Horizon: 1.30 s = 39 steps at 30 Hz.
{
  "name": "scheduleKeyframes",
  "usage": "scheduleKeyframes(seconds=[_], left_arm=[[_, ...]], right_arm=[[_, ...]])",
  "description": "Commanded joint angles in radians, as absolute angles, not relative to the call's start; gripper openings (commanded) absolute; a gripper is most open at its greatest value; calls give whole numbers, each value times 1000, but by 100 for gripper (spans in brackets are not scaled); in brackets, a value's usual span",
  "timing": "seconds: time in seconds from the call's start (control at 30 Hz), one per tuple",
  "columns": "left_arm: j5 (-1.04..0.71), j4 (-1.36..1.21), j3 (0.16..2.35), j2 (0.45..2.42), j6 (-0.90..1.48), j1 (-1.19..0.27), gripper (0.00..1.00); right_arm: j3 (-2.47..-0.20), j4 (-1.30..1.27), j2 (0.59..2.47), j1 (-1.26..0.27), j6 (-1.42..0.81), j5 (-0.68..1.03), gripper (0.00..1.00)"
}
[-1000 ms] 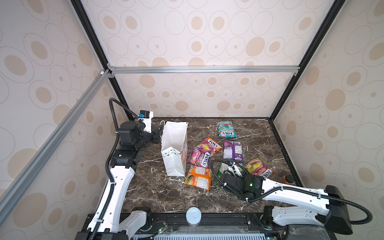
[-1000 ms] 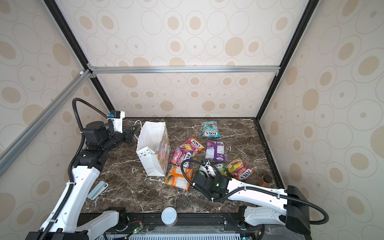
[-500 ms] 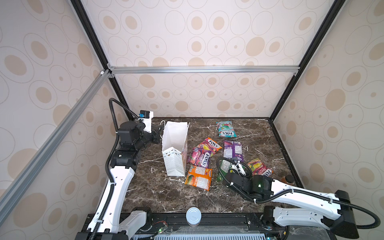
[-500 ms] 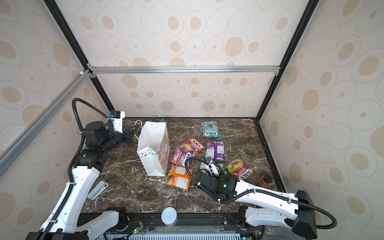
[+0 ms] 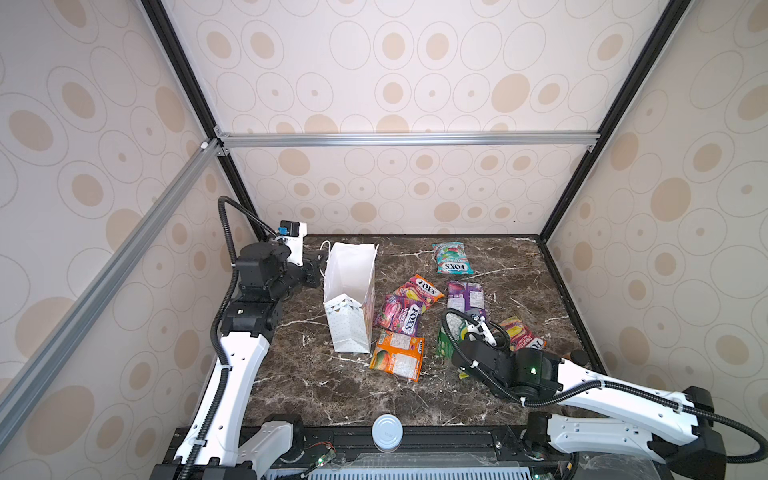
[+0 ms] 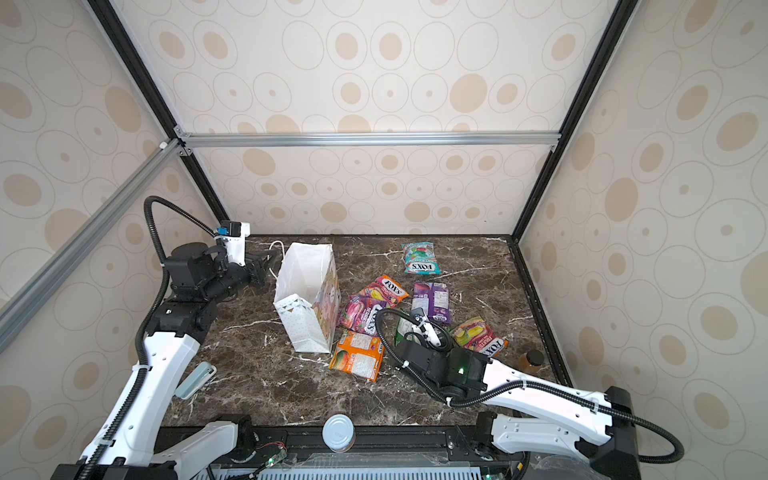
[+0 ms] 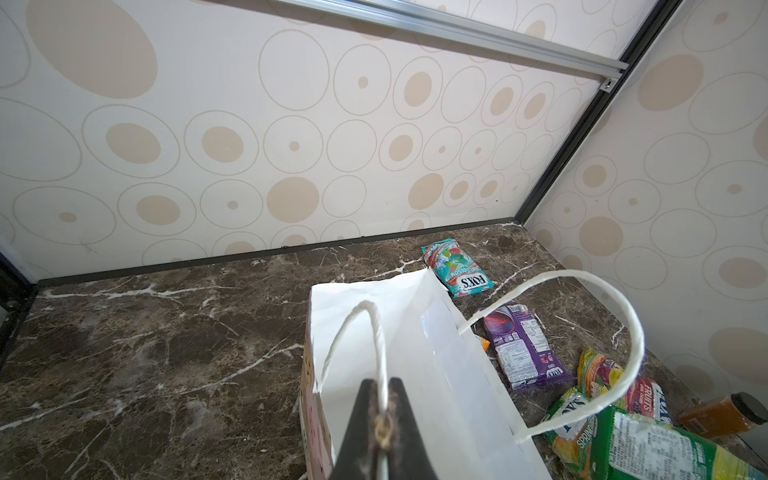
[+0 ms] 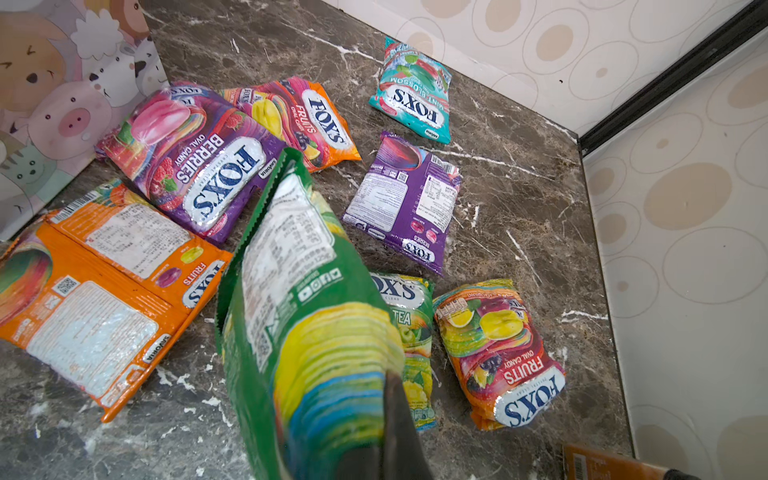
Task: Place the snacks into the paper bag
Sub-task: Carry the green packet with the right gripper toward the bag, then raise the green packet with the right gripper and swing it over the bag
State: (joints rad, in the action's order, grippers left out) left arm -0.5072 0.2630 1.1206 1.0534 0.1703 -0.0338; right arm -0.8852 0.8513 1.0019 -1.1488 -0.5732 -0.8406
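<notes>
The white paper bag (image 5: pixel 349 307) (image 6: pixel 305 307) stands upright and open at the table's left. My left gripper (image 7: pixel 380 386) (image 5: pixel 319 266) is shut on its cord handle (image 7: pixel 376 332). My right gripper (image 8: pixel 374 399) is shut on a green snack packet (image 8: pixel 299 291) (image 5: pixel 446 343), which is tipped up above the table. Several snacks lie flat to the right of the bag: teal (image 5: pixel 451 257), orange-pink (image 5: pixel 419 289), magenta (image 5: pixel 399 316), purple (image 5: pixel 467 297), orange (image 5: pixel 399 353), yellow-red (image 5: pixel 519 334) and yellow-green (image 8: pixel 411 332).
An amber jar (image 6: pixel 530 359) stands at the table's right edge. A white round cap (image 5: pixel 387 431) sits on the front rail. A pale blue object (image 6: pixel 195 379) lies beside the left arm. Patterned walls close in the back and sides.
My right wrist has risen, and the green packet in its grip has tipped up off the table. The left arm and the bag have not moved.
</notes>
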Motion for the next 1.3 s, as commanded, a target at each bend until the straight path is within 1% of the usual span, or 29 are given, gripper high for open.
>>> scheduleKeyframes(seconds=[0.0,0.43,0.73,1.03,1.27], left_arm=[[-518,243,1129,1034,175,-28,7],[-515,236,1120,1025,173,-28,7],[-543,233,1122,1026,179,-28,7],[-514,231,1118,1000,175,-29,8],[-525,236,1123,1025,175,-28,8]], right_arm=[[-937,845,981,-1146,-542,-897,0],[-1043,781,929,-1142,-393,-911,0],[-1159,795,929,-1142,-310,-906,0],[-1286,752,981,-1140,-148,-913,0],[-1359,691,1004,-1140,-38,-915,0]])
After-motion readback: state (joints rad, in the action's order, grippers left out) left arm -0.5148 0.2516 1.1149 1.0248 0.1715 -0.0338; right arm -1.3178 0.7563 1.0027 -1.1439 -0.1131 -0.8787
